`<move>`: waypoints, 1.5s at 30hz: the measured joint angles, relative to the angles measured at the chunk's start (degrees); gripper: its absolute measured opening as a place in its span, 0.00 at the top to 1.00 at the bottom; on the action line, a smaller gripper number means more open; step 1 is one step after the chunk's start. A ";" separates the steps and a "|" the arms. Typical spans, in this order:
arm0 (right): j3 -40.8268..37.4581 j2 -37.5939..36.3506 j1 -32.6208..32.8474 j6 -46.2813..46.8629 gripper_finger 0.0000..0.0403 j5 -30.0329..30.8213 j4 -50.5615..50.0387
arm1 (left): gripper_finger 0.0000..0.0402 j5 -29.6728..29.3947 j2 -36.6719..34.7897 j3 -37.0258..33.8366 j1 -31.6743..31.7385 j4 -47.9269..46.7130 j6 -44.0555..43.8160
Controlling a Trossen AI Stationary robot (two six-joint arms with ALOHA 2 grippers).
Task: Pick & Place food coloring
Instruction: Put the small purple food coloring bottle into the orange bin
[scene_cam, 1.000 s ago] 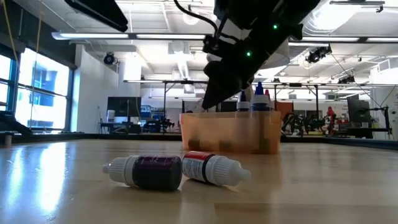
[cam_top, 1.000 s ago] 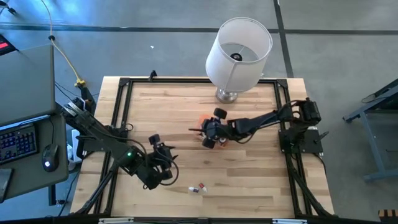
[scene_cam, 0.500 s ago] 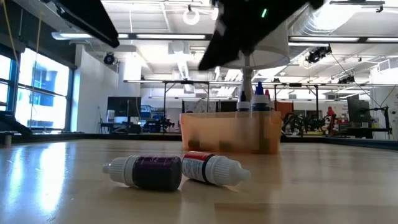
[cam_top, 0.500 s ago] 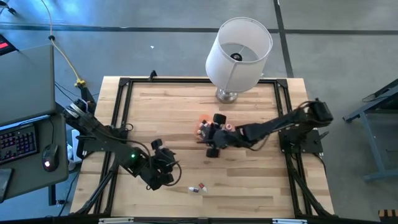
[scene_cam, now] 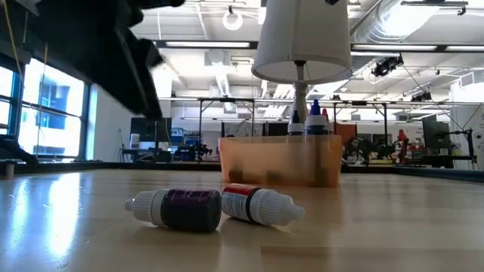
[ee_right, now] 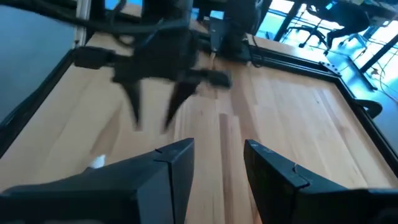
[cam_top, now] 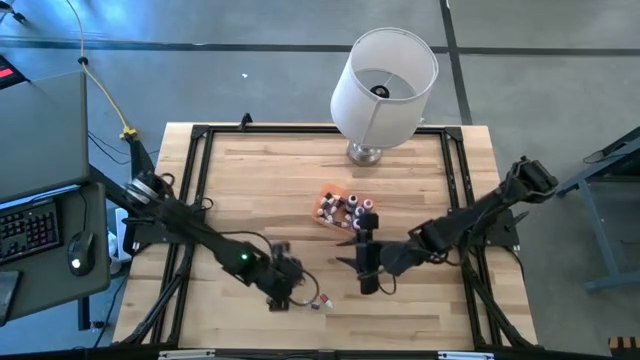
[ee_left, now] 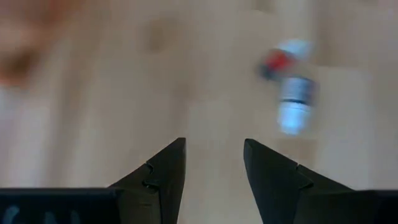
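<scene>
Wooden table point(cam_top: 250, 185): right fingers point(cam_top: 366, 262), open and empty, have left the orange box point(cam_top: 328, 197); left fingers point(cam_top: 294, 297), open, now reach two loose bottles point(cam_top: 319, 302) just ahead, likely next.

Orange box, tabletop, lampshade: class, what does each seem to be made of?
Orange box: probably translucent plastic, as dim shapes show through its wall.
Tabletop: wood planks, glossy, with visible grain and seams.
Lampshade: likely white fabric or paper; smooth, unglossy surface.
</scene>
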 joint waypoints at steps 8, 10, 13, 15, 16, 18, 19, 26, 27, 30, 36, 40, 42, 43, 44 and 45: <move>0.00 0.00 1.15 1.94 0.67 1.79 -4.96 | 0.60 11.34 9.52 0.01 -0.02 20.31 6.60; 0.02 0.00 1.16 2.99 0.67 1.37 -6.30 | 0.60 10.30 10.77 -0.04 0.02 20.42 6.27; 0.01 0.00 1.21 4.61 0.67 1.26 -8.05 | 0.60 9.09 12.59 -0.06 0.04 20.62 4.85; 0.00 0.00 1.17 6.10 0.67 1.28 -9.27 | 0.60 9.77 13.33 -0.02 0.03 22.68 4.56; 0.02 0.00 1.16 6.49 0.67 1.28 -9.88 | 0.60 9.97 13.83 0.05 0.02 23.79 4.43; 0.02 0.00 1.16 7.23 0.67 1.28 -11.01 | 0.60 10.13 15.06 -0.02 0.02 24.94 4.05; 0.01 0.00 1.16 7.72 0.67 1.28 -11.68 | 0.60 10.19 15.61 -0.02 0.00 25.78 3.43; 0.00 0.00 1.16 7.91 0.67 1.24 -13.25 | 0.61 9.66 15.81 -0.02 0.00 27.51 0.99; 0.02 0.00 1.16 7.90 0.67 1.24 -13.39 | 0.61 9.39 15.81 -0.02 0.00 28.03 2.15; -0.01 0.00 1.16 7.89 0.67 1.21 -13.59 | 0.61 8.39 15.81 -0.02 0.00 28.97 5.88; 0.02 0.00 1.16 9.34 0.67 -1.14 -14.90 | 0.61 8.63 15.81 -0.02 0.02 28.78 6.35; 0.01 0.02 1.16 11.01 0.67 -3.96 -16.57 | 0.61 8.23 15.81 -0.02 0.02 28.83 6.35; 0.01 0.02 1.19 12.07 0.67 -4.12 -17.39 | 0.61 8.17 16.49 -0.01 0.09 29.66 6.35; 0.00 0.02 1.23 12.46 0.67 -4.12 -17.77 | 0.61 8.16 17.12 0.05 0.24 29.88 6.37; 0.02 0.02 1.23 12.74 0.67 -4.12 -18.13 | 0.61 8.01 17.56 -0.02 0.37 30.09 6.55; 0.02 0.02 1.27 12.89 0.67 -4.03 -18.56 | 0.61 8.06 17.80 0.03 0.35 30.29 6.42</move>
